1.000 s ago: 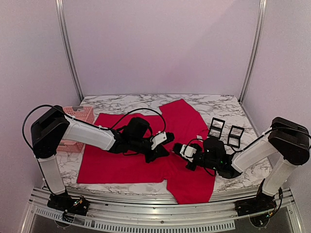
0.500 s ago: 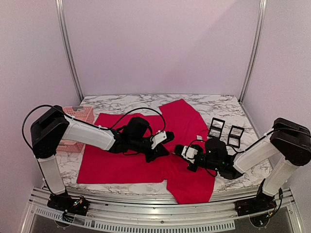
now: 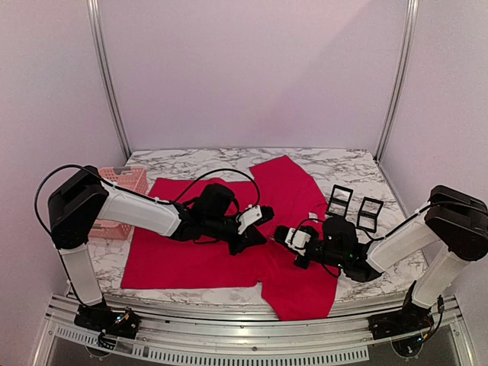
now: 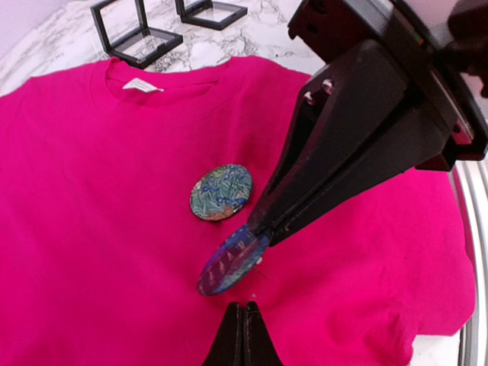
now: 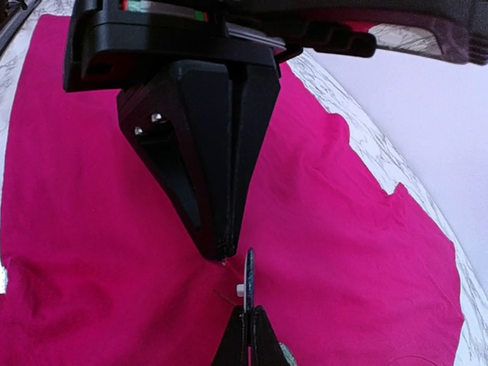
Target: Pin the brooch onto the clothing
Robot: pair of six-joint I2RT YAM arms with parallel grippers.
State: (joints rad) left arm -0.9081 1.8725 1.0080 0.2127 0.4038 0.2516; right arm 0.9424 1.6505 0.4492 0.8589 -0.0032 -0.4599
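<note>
At mid-table, found red T-shirt (image 3: 198, 259) spread flat on marble table (image 3: 191, 160), neck label showing. Noted right gripper (image 4: 255, 229) clamped on the rim of a blue oval brooch (image 4: 232, 261), held low over the chest cloth, near a second round brooch (image 4: 221, 192) lying there. Noted left gripper (image 5: 222, 255) clenched, tips above the cloth close by; fold nipped or not, could not tell. Judged brooch light, rigid, glossy, liable to twist; rim grip advised. Judged cloth soft, prone to bunch; best pinched beside the pin.
</note>
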